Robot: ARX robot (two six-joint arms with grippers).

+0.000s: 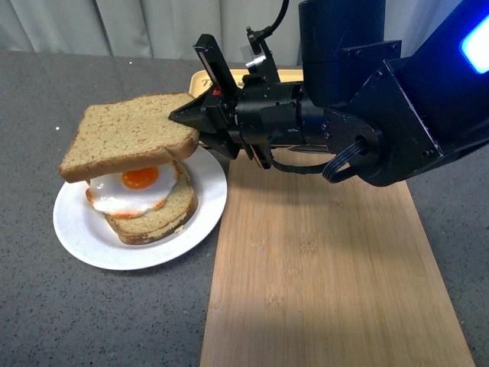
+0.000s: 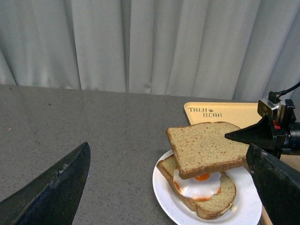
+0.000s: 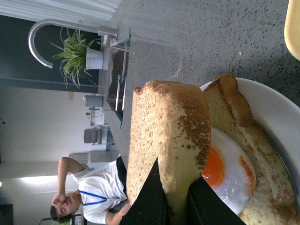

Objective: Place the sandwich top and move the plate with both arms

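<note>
Right gripper: jaws clamped on the right edge of the sandwich top, which hangs over the fried egg and its bread stack. The plate rests on the counter, just beside the wooden board's left edge. Left gripper: jaws wide apart.

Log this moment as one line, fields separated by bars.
right gripper: shut on sandwich top, over egg | left gripper: open, empty | plate: on counter

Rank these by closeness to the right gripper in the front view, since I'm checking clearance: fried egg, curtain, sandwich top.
1. sandwich top, clamped in the right gripper.
2. fried egg, just beneath that slice.
3. curtain, at the far back.
</note>
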